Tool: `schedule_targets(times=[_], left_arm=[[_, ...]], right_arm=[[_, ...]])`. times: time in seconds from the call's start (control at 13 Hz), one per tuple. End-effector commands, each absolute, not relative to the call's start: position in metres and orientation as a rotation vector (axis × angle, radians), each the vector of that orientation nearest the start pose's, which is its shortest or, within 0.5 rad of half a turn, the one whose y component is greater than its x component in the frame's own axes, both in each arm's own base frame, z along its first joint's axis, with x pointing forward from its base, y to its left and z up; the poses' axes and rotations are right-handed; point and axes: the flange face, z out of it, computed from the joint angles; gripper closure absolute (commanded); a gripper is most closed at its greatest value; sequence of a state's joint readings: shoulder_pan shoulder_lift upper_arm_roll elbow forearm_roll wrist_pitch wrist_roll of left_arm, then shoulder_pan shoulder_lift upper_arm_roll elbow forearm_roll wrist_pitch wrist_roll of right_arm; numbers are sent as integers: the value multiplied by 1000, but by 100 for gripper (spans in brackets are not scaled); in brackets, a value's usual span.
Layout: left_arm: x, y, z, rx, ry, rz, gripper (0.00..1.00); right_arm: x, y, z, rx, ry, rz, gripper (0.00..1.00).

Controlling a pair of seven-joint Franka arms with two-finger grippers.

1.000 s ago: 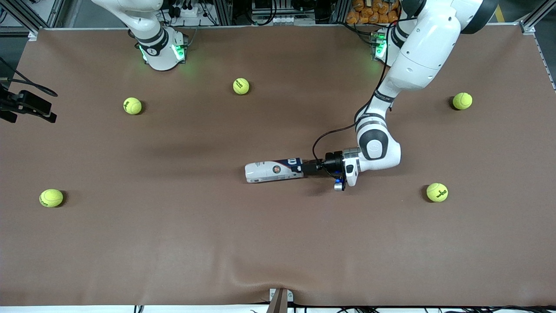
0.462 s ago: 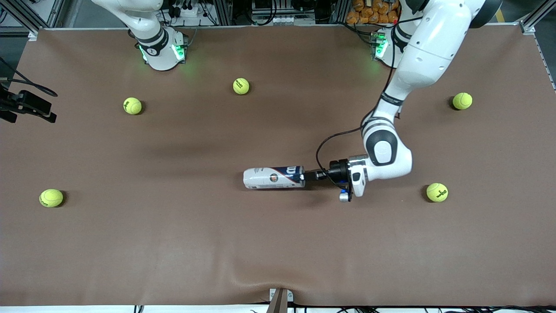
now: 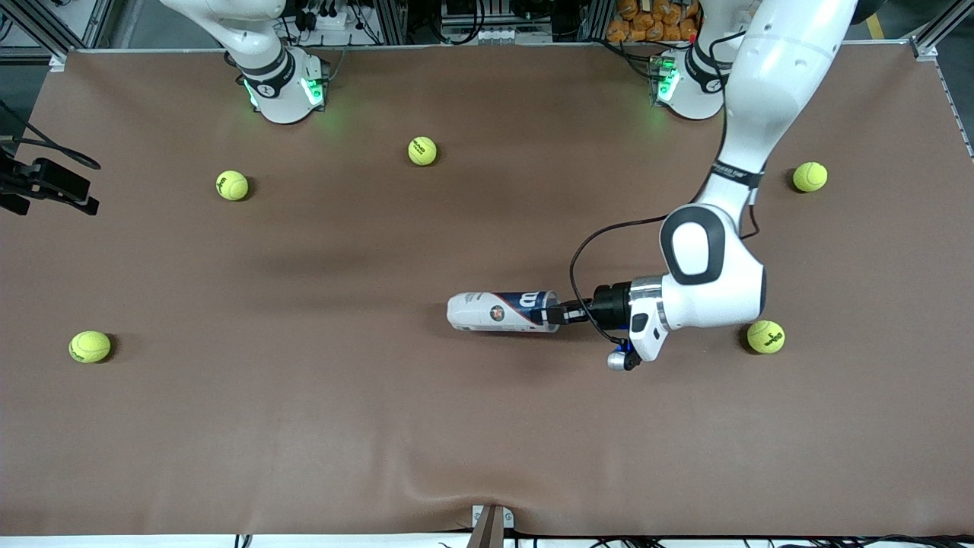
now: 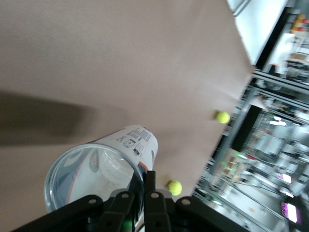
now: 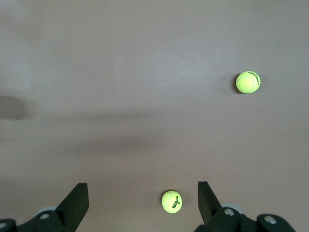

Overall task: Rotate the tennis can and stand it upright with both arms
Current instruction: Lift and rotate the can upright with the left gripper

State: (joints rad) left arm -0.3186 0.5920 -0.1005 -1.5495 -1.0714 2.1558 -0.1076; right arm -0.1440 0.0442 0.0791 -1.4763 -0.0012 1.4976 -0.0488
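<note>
Progress: tennis can is held tilted in the air above mid-table, not yet upright; turning and standing it remain.
Left gripper: fingers clenched on the can's open rim.
Right gripper: fingers spread, empty, waiting over bare table well apart from the can.
Surroundings: tennis balls scattered; nearest ball lies toward the arms' bases from the can.
Obstacles: none touching the can.
</note>
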Motion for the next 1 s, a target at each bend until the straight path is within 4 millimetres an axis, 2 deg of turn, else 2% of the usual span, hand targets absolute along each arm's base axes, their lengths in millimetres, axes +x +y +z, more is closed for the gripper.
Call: schedule_targets(times=[0.0,0.15,0.31,0.46,0.62,0.77,0.92], left_arm=[[634,-347,371,2337,378,-261,100],[618,-377,388,2483,353,-224,100],[597,-412,392,2627,350,-179,100],[581,-434,391,2754,362,-104,100],[560,-469,396,2835,303,-13,100],[542,-491,389,2936,238,97,100],[526,-509,372,3001,201,150,100]], right_arm=[[558,-42,644,-3151,26,20,0],[558,-42,643,-3149,26,22,0],[558,-42,644,-3149,26,20,0],[558,-42,644,-3149,26,20,0],[558,-42,644,-3149,26,20,0],[558,-42,644,-3149,26,20,0],[558,-42,644,-3149,26,20,0]])
